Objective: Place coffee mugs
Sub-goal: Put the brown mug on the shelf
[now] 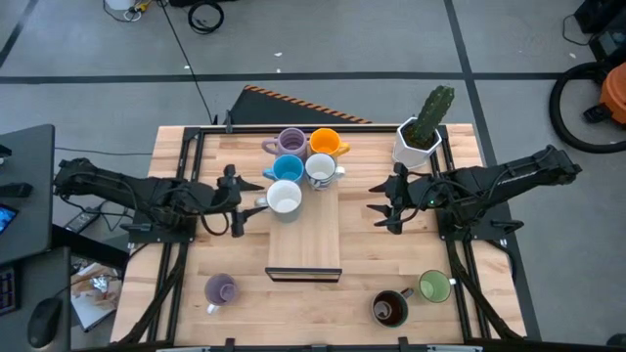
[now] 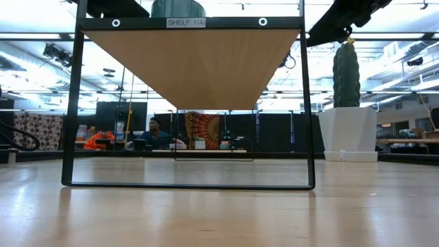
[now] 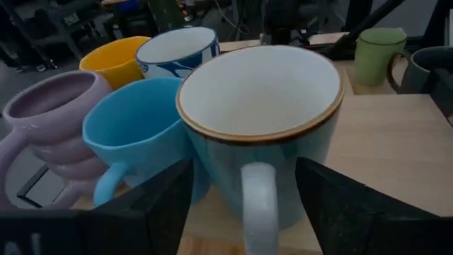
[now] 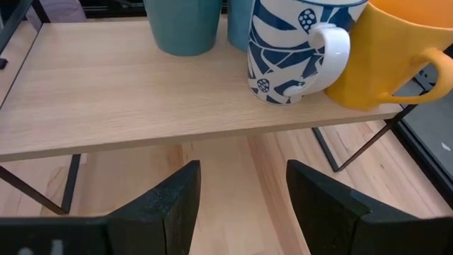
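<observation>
Sitting directly ahead of the left end effector (image 1: 238, 201), the white mug (image 1: 284, 198) stands upright on the shelf (image 1: 305, 235) with its handle turned back toward that arm. The fingers (image 3: 159, 205) stand apart on either side of the handle without pinching it, so the mug looks just set down (a judgement). Behind it on the shelf cluster the blue mug (image 1: 288, 168), lilac mug (image 1: 290, 143), orange mug (image 1: 324, 143) and a blue-patterned white mug (image 1: 321, 171).

Three mugs wait on the bench (image 1: 176, 156): a second lilac mug (image 1: 221, 289) on the left arm's side, and the dark brown mug (image 1: 389, 308) and green mug (image 1: 434, 286) nearer the right arm. The right end effector (image 1: 384, 206) hovers beside the shelf, spread and empty.

The high view alone gives this layout; the left wrist view shows the handle clear between the fingers. The low view catches only the shelf's underside and the cactus pot (image 2: 348, 133) (plus the lower part of one mug).
</observation>
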Controlling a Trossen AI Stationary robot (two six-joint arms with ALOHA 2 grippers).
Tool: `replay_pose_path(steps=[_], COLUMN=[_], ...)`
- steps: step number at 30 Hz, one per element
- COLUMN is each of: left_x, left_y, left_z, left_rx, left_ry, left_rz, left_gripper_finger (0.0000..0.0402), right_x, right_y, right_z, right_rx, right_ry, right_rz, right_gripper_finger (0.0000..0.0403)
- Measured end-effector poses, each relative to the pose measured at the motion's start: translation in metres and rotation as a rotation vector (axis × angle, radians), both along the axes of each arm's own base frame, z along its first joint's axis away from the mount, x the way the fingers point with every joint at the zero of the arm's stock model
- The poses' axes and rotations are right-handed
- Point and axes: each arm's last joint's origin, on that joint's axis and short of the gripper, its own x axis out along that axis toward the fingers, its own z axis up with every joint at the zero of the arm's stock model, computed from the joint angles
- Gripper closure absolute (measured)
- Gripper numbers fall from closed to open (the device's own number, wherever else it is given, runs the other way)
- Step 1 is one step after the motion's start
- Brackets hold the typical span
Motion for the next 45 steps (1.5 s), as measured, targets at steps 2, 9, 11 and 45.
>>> replay_pose_path(steps=[2, 9, 11, 45], left_x=[-0.004, -0.026, -0.032, -0.064], left_y=[0.0, 0.001, 0.001, 0.002], left_z=[0.002, 0.013, 0.012, -0.042], left_rx=[0.004, 0.032, 0.021, -0.081], left_ry=[-0.008, -0.054, -0.041, -0.079], left_rz=[-0.005, -0.025, -0.017, -0.002], left_gripper_finger=[0.0135, 0.013, 0.0133, 0.0137], right_x=[0.0, 0.0, 0.0, 0.03], right_y=[0.0, 0.0, 0.001, 0.08], right_z=[0.0, 0.0, 0.0, -0.008], right_rx=[0.0, 0.009, 0.017, 0.256], right_ry=[0.001, -0.001, -0.001, 0.37], right_rz=[0.0, 0.0, 0.012, 0.081], right_gripper_finger=[0.0188, 0.0188, 0.0188, 0.0188])
